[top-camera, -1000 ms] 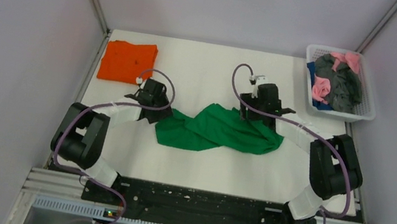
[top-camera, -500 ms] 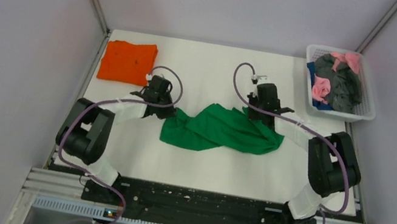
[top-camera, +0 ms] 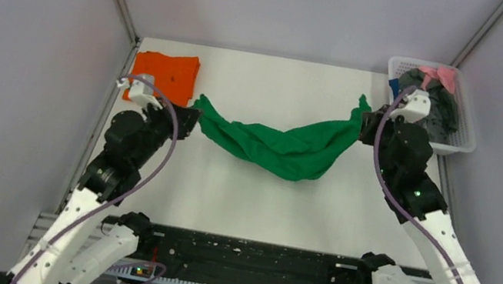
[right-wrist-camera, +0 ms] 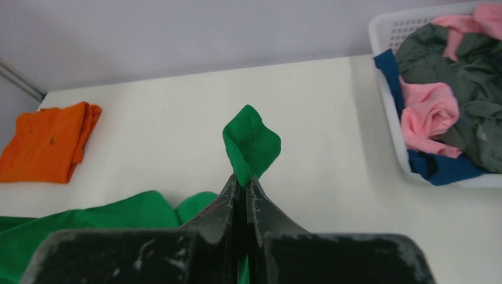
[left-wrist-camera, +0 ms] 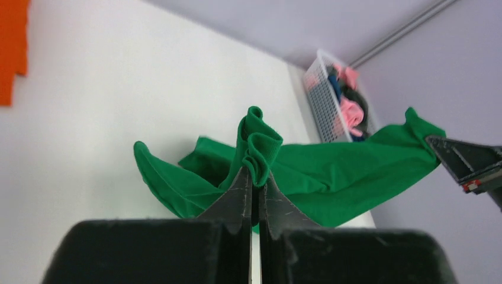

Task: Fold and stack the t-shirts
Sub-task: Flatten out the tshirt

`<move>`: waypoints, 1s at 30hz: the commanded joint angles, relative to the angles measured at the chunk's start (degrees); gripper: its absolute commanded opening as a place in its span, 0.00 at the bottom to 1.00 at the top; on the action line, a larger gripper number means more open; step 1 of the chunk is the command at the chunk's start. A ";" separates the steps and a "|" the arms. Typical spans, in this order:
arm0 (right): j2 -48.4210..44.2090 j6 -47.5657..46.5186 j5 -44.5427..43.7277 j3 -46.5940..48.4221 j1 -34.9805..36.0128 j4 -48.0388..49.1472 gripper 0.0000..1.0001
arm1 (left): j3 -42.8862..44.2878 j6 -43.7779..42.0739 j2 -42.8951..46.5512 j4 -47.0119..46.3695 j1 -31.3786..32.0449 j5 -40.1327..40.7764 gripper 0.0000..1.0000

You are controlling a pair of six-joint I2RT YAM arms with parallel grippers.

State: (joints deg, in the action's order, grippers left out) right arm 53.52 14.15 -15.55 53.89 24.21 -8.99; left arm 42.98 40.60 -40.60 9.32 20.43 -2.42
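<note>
The green shirt [top-camera: 275, 142] hangs stretched over the table [top-camera: 245, 203], left gripper [top-camera: 194, 107] and right gripper [top-camera: 363, 123] each pinched tight on one end (middle sagging). The orange shirt [top-camera: 162, 77] lies folded at the far-left corner; folding and stacking the green one apparently remains.

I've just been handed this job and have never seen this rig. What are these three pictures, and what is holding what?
A left arm and a right arm are bolted at the near edge of the table. Each ends in a two-finger gripper. The wide picture looks down from above and behind them. The other two come from cameras on the wrists, looking along the fingers. The left gripper and right gripper each pinch one end of the green t-shirt, which hangs between them and sags in the middle. The orange t-shirt lies folded at the far left. A white basket at the far right holds pink, grey and blue garments.
</note>
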 commanded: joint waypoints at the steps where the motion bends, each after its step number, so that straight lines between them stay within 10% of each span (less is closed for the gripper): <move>1: -6.46 2.24 -8.99 5.89 -0.12 -6.61 0.00 | 9.55 -4.13 7.75 7.35 0.01 9.16 0.00; 8: -12.91 5.04 -27.07 16.74 -0.06 -18.98 0.00 | 19.38 -8.34 16.89 11.85 0.05 18.67 0.00; 19: -22.90 7.73 -16.46 22.52 -0.11 -24.23 0.00 | 26.89 -9.72 21.76 12.90 0.01 16.45 0.00; 30: -8.45 10.31 -28.33 10.02 -0.12 -24.71 0.00 | 20.46 -10.08 -4.83 12.53 -0.22 38.74 0.00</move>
State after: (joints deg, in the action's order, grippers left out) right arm 34.61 23.11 -36.25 70.35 24.21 -32.97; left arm 67.02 31.64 -31.44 22.74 20.43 24.75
